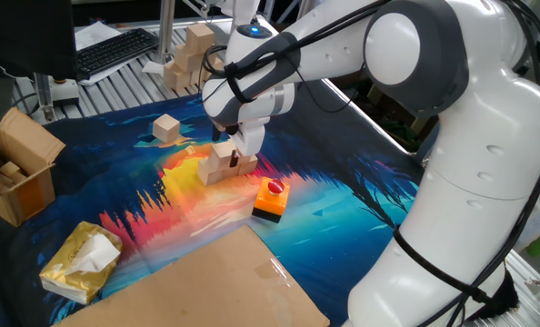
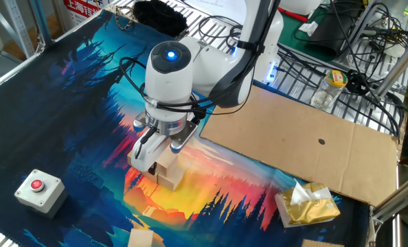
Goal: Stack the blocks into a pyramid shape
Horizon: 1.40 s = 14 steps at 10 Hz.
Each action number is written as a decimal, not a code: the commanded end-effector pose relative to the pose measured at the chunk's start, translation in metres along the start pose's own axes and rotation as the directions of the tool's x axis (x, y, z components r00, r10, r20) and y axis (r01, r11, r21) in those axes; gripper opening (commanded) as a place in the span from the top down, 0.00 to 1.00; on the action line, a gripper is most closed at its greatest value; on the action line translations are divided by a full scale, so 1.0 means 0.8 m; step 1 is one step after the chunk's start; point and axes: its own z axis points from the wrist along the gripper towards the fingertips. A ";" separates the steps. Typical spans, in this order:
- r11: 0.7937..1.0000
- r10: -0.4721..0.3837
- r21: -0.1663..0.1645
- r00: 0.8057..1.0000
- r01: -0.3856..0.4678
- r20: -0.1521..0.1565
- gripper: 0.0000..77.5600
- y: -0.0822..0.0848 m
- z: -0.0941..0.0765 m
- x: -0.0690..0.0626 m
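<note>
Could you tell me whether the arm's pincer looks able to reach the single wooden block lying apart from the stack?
Probably yes. The loose block sits alone on the mat with nothing around it, though the pincer is now down at the stack.

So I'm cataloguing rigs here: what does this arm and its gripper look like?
The arm is glossy white with rounded, bulbous joints and black cables running along it. A blue light glows on the wrist. The gripper has a white body; its fingers look dark.

Button box (image 1: 271,199), tissue pack (image 1: 79,262)
</note>
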 end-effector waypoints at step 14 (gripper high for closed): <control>0.844 -0.536 -0.020 0.842 0.536 -0.055 0.00 0.059 -0.091 0.033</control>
